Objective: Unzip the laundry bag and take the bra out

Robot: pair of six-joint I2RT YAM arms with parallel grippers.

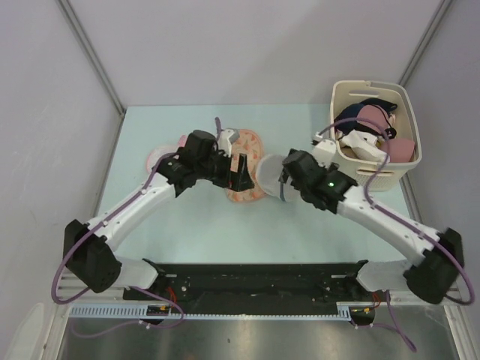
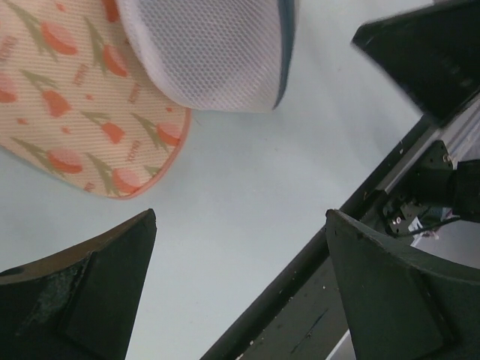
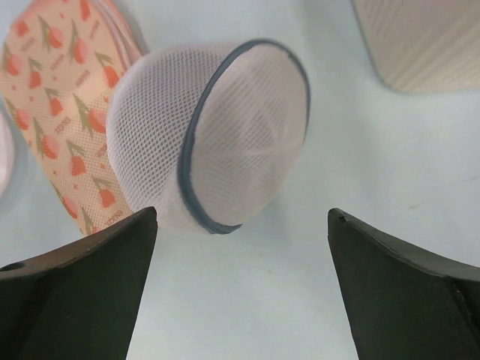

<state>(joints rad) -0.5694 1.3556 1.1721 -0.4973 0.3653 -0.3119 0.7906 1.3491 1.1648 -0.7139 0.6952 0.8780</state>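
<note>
- The left gripper is hanging over the flat pouch, and its fingers are standing wide apart and holding nothing.
- The right gripper is hovering just beside the bag, on the side toward the basket. Its fingers are also spread wide, with nothing between them.
- The bag, a white mesh dome with a blue-grey trim, is lying on its side on the table, between the two grippers. In the right wrist view its round face is turning toward the camera.
- I cannot tell if the zip is open or closed.
- The pouch, a peach piece with a tulip print, is lying flat on the table, outside the bag. The bag is resting against its edge and is covering a part of it, as the left wrist view is showing.
- The basket is standing at the far right corner of the table, well apart from the bag, and it is holding some clothes.
</note>
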